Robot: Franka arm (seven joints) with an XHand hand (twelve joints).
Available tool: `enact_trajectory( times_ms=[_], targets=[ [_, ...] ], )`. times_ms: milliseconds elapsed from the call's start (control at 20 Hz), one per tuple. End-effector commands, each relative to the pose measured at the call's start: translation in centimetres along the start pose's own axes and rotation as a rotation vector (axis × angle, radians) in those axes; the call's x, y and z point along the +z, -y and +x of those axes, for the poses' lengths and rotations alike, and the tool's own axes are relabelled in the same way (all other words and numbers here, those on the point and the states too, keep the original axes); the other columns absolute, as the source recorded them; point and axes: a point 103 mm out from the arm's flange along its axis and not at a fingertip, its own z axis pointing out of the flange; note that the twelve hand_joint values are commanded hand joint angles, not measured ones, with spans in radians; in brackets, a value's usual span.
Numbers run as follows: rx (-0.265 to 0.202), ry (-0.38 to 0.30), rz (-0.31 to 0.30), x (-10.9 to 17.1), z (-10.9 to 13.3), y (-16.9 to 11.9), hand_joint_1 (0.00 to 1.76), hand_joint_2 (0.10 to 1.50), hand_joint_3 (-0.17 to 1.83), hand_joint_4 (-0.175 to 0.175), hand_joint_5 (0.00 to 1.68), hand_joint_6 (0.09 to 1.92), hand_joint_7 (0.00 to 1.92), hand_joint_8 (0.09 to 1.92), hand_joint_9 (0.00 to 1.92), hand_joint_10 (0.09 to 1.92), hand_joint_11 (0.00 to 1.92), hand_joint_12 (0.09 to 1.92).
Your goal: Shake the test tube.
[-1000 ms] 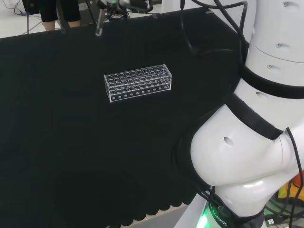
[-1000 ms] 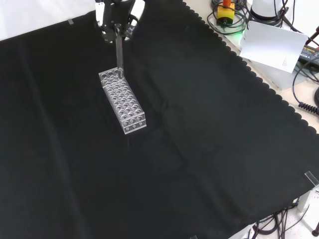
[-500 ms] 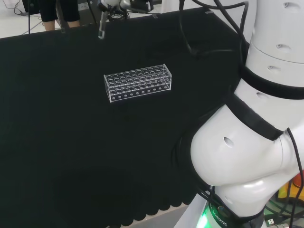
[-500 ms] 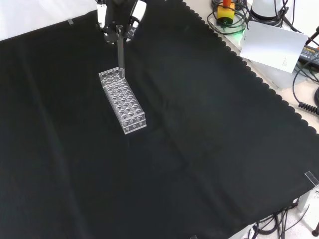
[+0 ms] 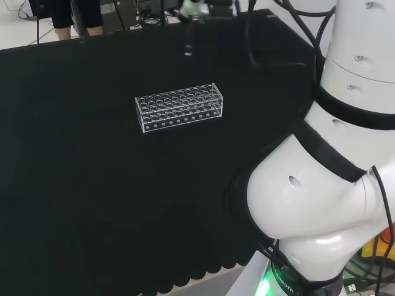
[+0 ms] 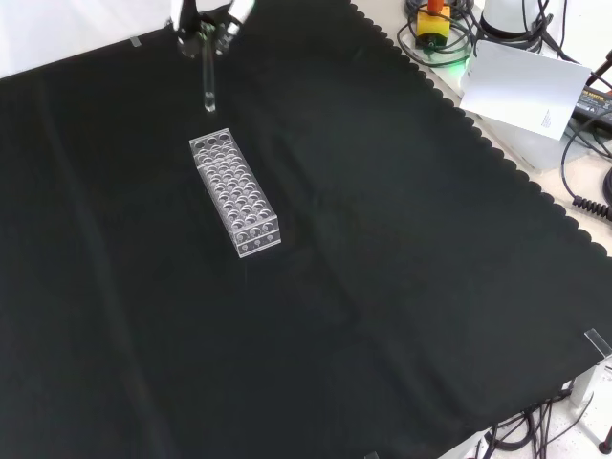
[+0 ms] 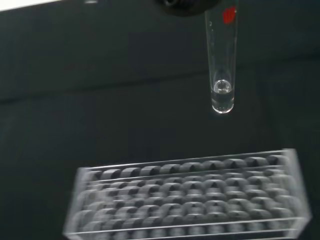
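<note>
Robotics lab set up for glassware handling. Surface (image 6: 402,287) draped in black cloth with scalloped edge. Clear test tube rack (image 6: 235,194) standing mid-cloth; clear test tube (image 7: 222,65) hanging above it. White robot arm (image 5: 333,154) mounted at bench edge. Loose cables (image 6: 583,143) and a white box (image 6: 521,91) beside the cloth.

A clear rack (image 6: 235,195) is standing on the black cloth (image 6: 382,287) below the hand. Cables (image 6: 440,33) and a white sheet (image 6: 521,91) are lying well apart from it.
</note>
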Motion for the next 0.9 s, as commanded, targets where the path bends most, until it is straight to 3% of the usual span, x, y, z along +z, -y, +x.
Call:
enact_trajectory(
  times_ms=[50, 250, 450, 650, 900],
  targets=[
    [0.175, 0.111, -0.023, -1.8, -8.1, -0.1, 1.40, 1.08, 0.00, -0.175, 1.00, 0.60, 1.06, 1.13, 1.02, 1.04, 1.28, 0.95],
    [0.221, 0.146, -0.040, -3.1, -10.3, -0.1, 1.40, 1.08, 0.00, -0.175, 1.00, 0.60, 1.06, 1.13, 1.02, 1.04, 1.28, 0.95],
    [0.220, 0.141, -0.046, -3.4, -10.4, -0.3, 1.40, 1.08, 0.00, -0.175, 1.00, 0.60, 1.06, 1.13, 1.02, 1.04, 1.28, 0.95],
    [0.163, 0.125, -0.022, -2.1, -8.2, -1.0, 1.40, 1.08, 0.00, -0.175, 1.00, 0.60, 1.06, 1.13, 1.02, 1.04, 1.28, 0.95],
    [0.083, 0.048, -0.003, -0.3, -3.2, -2.1, 1.40, 1.08, 0.00, -0.175, 1.00, 0.60, 1.06, 1.13, 1.02, 1.04, 1.28, 0.95]
  ],
)
